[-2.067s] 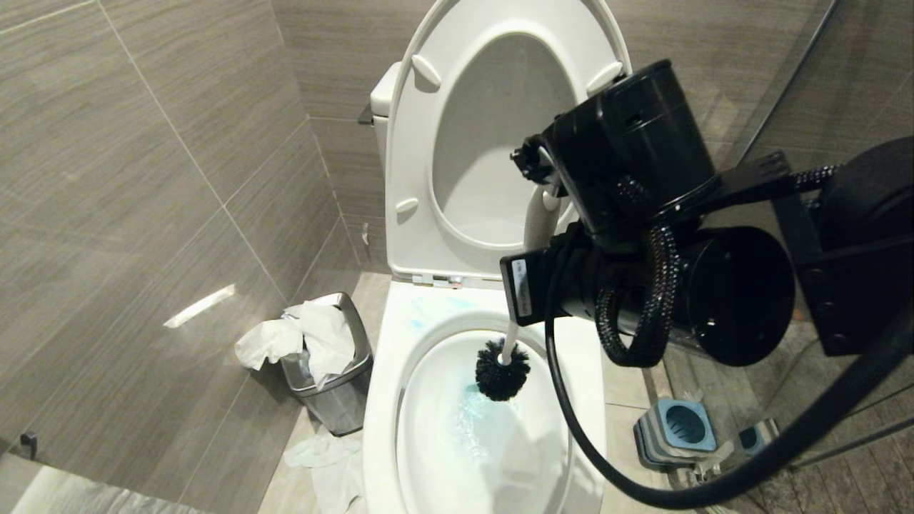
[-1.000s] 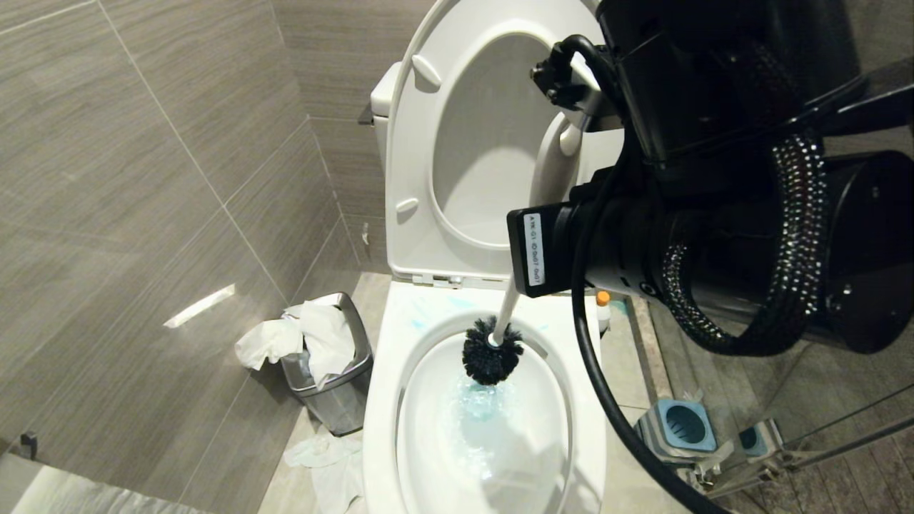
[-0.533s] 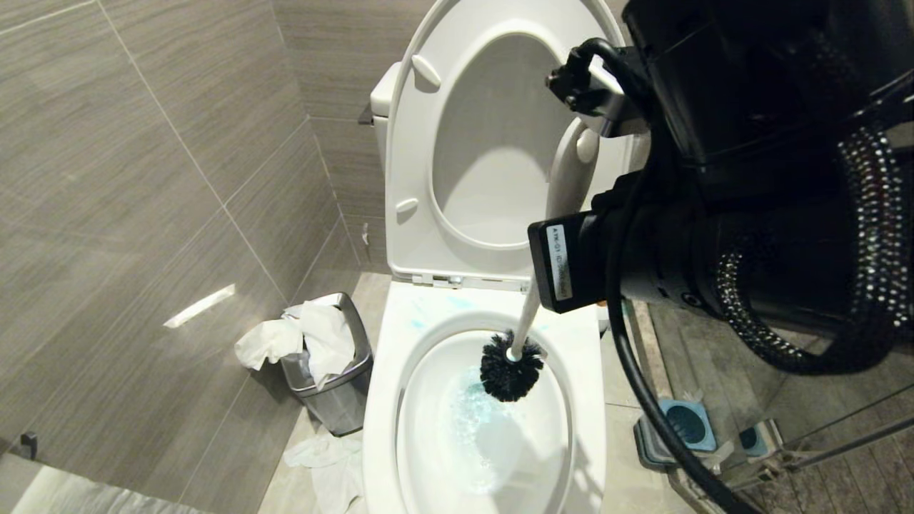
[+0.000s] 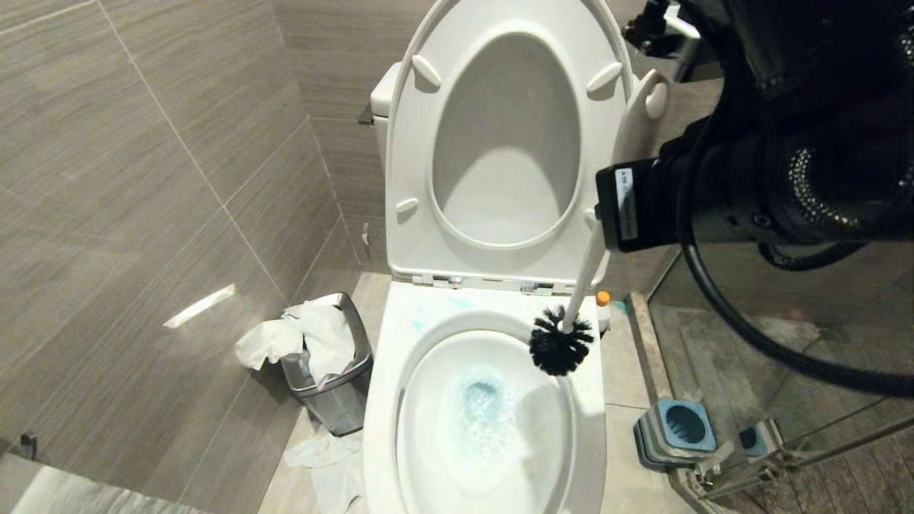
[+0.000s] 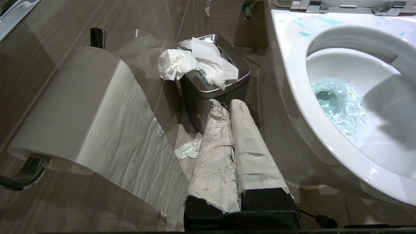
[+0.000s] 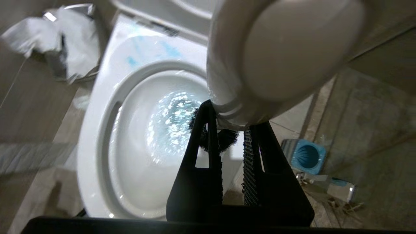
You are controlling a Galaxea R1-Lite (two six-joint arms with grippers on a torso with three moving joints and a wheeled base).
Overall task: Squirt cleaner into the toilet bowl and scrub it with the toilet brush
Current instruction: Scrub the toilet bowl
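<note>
Over the right rim of the toilet bowl (image 4: pixel 382 400): toilet brush (image 4: pixel 562 348), dark round bristle head, slim white handle rising to a rounded flattened end near the raised seat and lid. Right claw (image 6: pixel 231 152) clamped on the handle, black ribbed fingers either side. Bowl glossy white, broad rim; cleaner (image 4: pixel 482 410) as turquoise tint and foam in the water, with blue smears on the rim's rear left. Left claw (image 5: pixel 229 107) parked low beside the bowl's left flank, paper-wrapped fingers pressed together, holding nothing.

Surroundings: grey-brown tiled walls and floor. Small steel bin (image 4: pixel 335 385) left of the bowl, stuffed with crumpled white paper; more paper on the floor before it. Toilet roll (image 5: pixel 84 110) on a wall holder, sheet hanging. Square blue-grey holder (image 4: pixel 678 428) on the floor right of the bowl. White label on the right arm's black housing, print unreadable.
</note>
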